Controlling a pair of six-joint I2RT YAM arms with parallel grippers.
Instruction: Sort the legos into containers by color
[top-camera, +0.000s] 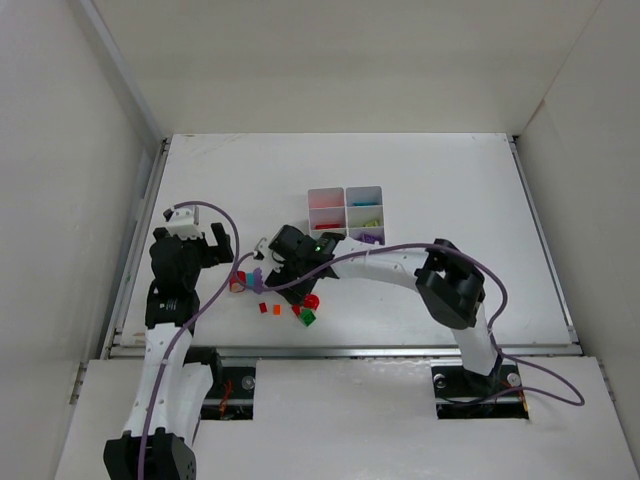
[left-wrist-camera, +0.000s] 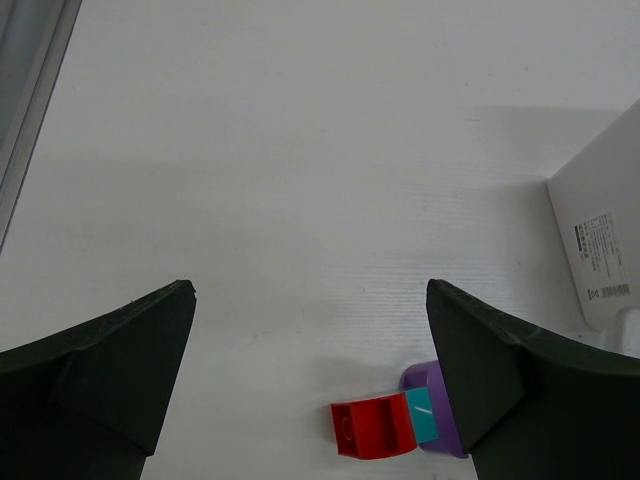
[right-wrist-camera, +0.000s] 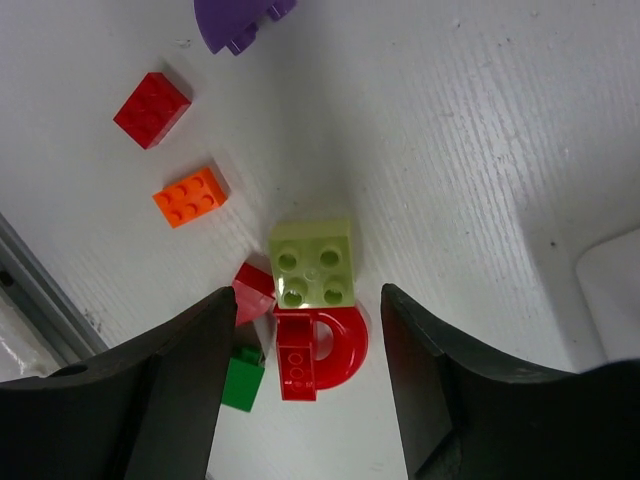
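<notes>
Separately in the white tray: red, yellow-green and purple legos.

One small printed label shows in the left wrist view, at three o'clock, stuck on a white casing. Its lines of print are too tiny to read. Nothing else carries legible text, numbers or brands.
</notes>
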